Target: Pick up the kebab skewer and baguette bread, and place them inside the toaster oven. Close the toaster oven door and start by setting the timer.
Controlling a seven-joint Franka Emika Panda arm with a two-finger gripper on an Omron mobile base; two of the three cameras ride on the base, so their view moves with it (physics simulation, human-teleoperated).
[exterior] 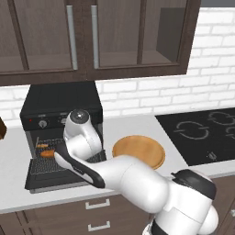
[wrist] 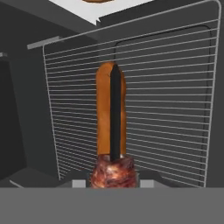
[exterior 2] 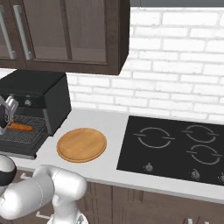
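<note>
The black toaster oven (exterior: 59, 103) (exterior 2: 35, 87) stands at the counter's left, its door (exterior: 46, 178) (exterior 2: 17, 148) dropped open and flat. My gripper (exterior: 56, 155) (exterior 2: 3, 123) (wrist: 113, 181) reaches in over the wire rack (wrist: 175, 109). In the hand view a dark reddish-brown meat chunk of the kebab skewer (wrist: 113, 171) sits between my fingertips, and its thin dark stick runs along the orange-brown baguette (wrist: 104, 109) (exterior 2: 19, 127) (exterior: 47, 154) lying on the rack. The jaws look shut on the skewer.
A round wooden plate (exterior: 138, 150) (exterior 2: 82, 144) lies bare on the white counter right of the oven. Further right is a black cooktop (exterior: 202, 131) (exterior 2: 175, 146). Dark wall cabinets hang above. The oven knobs (exterior: 42, 123) sit above the opening.
</note>
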